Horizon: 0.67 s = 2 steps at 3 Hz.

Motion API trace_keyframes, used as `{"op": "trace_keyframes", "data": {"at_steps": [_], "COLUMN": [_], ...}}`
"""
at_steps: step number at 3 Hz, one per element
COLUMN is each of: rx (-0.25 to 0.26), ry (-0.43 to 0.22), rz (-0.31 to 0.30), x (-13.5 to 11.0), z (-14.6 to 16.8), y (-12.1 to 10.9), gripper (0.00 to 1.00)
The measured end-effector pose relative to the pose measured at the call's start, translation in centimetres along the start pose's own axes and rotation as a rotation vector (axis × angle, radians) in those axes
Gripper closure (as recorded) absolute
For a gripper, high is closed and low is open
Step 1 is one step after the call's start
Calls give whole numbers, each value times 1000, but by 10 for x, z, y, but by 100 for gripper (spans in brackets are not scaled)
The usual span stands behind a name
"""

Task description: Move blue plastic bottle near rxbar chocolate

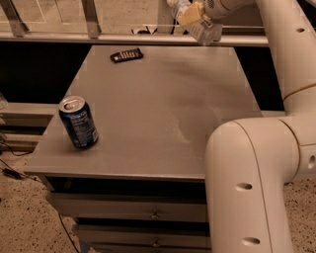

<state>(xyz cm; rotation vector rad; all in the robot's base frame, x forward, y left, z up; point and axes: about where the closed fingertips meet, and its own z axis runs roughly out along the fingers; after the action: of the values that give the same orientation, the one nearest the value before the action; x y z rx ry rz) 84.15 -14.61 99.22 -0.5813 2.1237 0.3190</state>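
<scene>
The rxbar chocolate is a small flat dark bar lying near the back left of the grey table. My gripper is at the top of the camera view, raised above the table's back edge and to the right of the bar. It is shut on the blue plastic bottle, which it holds tilted in the air. The bottle's pale body sticks out below the tan fingers. Its other end is partly cut off by the top edge of the view.
A dark blue soda can stands upright near the table's front left corner. My white arm fills the right side of the view. A rail runs behind the table, and drawers sit below its front edge.
</scene>
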Motion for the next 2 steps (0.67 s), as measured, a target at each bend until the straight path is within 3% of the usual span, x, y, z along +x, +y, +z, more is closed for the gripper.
{"op": "trace_keyframes", "data": {"at_steps": [1,2], "rx": [-9,-16], "ry": [25,25], "rz": [57,186], "x": [-5,-21], "z": [10,22], "y": [19,49], "gripper": [100,100]}}
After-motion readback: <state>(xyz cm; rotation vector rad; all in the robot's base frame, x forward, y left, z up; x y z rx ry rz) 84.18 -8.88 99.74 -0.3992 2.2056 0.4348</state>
